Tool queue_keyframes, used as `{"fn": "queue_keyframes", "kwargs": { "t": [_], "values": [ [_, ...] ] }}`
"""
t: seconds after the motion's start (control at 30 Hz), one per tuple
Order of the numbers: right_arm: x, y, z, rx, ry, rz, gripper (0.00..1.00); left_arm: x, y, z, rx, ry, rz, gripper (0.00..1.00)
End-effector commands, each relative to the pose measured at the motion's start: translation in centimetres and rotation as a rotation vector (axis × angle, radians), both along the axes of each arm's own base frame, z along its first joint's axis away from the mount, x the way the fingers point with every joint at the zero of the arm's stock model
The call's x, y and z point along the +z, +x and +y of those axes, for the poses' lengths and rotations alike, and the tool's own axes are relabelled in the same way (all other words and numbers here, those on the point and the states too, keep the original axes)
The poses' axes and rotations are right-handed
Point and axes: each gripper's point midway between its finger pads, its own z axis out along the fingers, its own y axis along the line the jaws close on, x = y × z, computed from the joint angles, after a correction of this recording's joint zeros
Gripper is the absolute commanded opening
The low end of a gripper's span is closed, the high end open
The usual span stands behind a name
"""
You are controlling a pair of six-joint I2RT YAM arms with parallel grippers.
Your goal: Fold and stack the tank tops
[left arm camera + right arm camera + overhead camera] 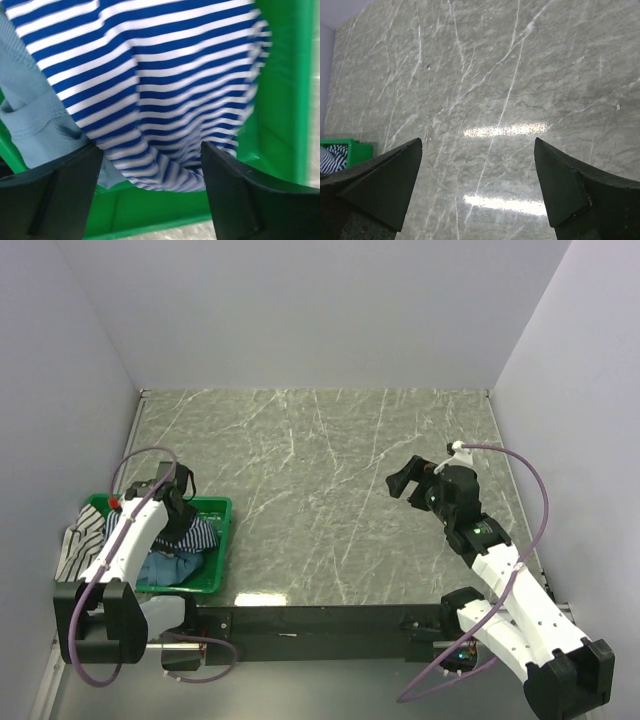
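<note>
The tank tops lie bunched in a green basket (pixel 215 508) at the table's left. In the left wrist view, the navy-and-white striped one (pixel 160 75) lies on top and the teal-blue one (pixel 30 110) is to its left. The overhead view shows the fine-striped top (pixel 197 534), the teal one (pixel 170 566) and a broader-striped one (pixel 78 540) draped over the basket's left rim. My left gripper (pixel 152 147) hangs open just above the striped cloth, fingers either side of a fold, holding nothing. My right gripper (pixel 405 480) hovers open over bare table at the right.
The basket wall (pixel 280 100) rises green close to the right of my left fingers. In the right wrist view the basket's corner (pixel 357 150) shows at far left beyond the marbled tabletop (pixel 495 75). White walls enclose the table on three sides.
</note>
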Motion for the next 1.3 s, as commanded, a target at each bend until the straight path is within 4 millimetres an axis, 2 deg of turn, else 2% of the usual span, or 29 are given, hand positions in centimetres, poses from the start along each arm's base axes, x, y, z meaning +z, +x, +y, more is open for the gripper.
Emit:
{"fn": "queue_keyframes", "kwargs": {
  "t": [0.0, 0.03, 0.07, 0.13, 0.17, 0.2, 0.23, 0.27, 0.33, 0.47, 0.53, 0.6, 0.7, 0.87, 0.9, 0.93, 1.0, 1.03, 1.07, 1.13, 1.27],
  "values": [
    [0.3, 0.5, 0.3, 0.011, 0.004, -0.029, 0.98, -0.7, -0.6, 0.2, 0.068, -0.014, 0.008, 0.78],
    [0.0, 0.5, 0.2, 0.010, 0.001, -0.022, 0.98, -0.7, -0.6, 0.4, 0.077, -0.011, 0.002, 0.70],
    [-0.1, 0.5, 0.2, 0.006, 0.000, -0.020, 0.98, -0.6, -0.4, 0.5, 0.078, -0.005, -0.004, 0.52],
    [-0.2, 0.5, 0.1, 0.004, -0.001, -0.014, 0.98, 0.2, -0.4, 0.9, 0.068, 0.016, -0.012, 0.31],
    [-0.1, 0.4, 0.2, 0.007, 0.001, -0.018, 0.97, 1.3, 0.1, 1.5, 0.068, 0.047, -0.038, 0.06],
    [-0.1, 0.4, 0.2, 0.006, 0.001, -0.017, 0.97, 2.1, -0.3, 1.8, 0.072, 0.064, -0.036, 0.00],
    [0.2, 0.5, 0.2, 0.008, 0.002, -0.024, 0.97, 3.1, -0.1, 2.2, 0.069, 0.088, -0.055, 0.01],
    [0.3, 0.5, 0.2, 0.008, 0.003, -0.026, 0.97, 5.1, 0.9, 2.6, 0.063, 0.114, -0.108, 0.00],
    [1.1, 0.6, 0.4, 0.016, 0.012, -0.042, 0.97, 8.0, 1.7, 3.0, 0.015, 0.146, -0.182, 0.01],
    [2.5, 0.8, 0.9, 0.040, 0.030, -0.069, 0.97, 16.6, 4.6, 2.9, -0.097, 0.190, -0.457, 0.00],
    [3.3, 1.0, 1.2, 0.051, 0.033, -0.082, 0.97, 19.7, 4.8, 2.5, -0.148, 0.202, -0.559, 0.01],
    [3.7, 1.0, 1.2, 0.054, 0.035, -0.083, 0.96, 20.9, 4.6, 2.3, -0.174, 0.210, -0.592, 0.01],
    [3.9, 1.1, 1.5, 0.061, 0.044, -0.089, 0.96, 20.3, 3.8, 2.5, -0.161, 0.208, -0.558, 0.01],
    [3.0, 0.8, 1.5, 0.064, 0.055, -0.072, 0.95, 16.5, 2.4, 1.6, -0.150, 0.138, -0.495, 0.01],
    [2.9, 0.8, 1.5, 0.061, 0.054, -0.073, 0.95, 16.3, 2.3, 1.3, -0.151, 0.124, -0.512, 0.06],
    [2.7, 0.7, 1.5, 0.060, 0.052, -0.069, 0.95, 14.9, 2.1, 0.7, -0.170, 0.093, -0.491, 0.23],
    [2.5, 0.7, 1.4, 0.059, 0.048, -0.063, 0.95, 14.0, 2.1, 0.3, -0.182, 0.075, -0.505, 0.32],
    [2.4, 0.7, 1.3, 0.056, 0.047, -0.060, 0.95, 12.6, 1.8, 0.1, -0.191, 0.064, -0.480, 0.33],
    [2.2, 0.6, 1.3, 0.057, 0.044, -0.057, 0.95, 12.0, 1.8, -0.3, -0.202, 0.042, -0.482, 0.36],
    [2.3, 0.7, 1.3, 0.053, 0.040, -0.056, 0.95, 10.4, 1.8, -0.6, -0.202, 0.021, -0.459, 0.36],
    [2.2, 0.6, 1.1, 0.049, 0.032, -0.052, 0.95, 8.8, 1.9, -0.7, -0.192, 0.005, -0.433, 0.31]
  ]
}}
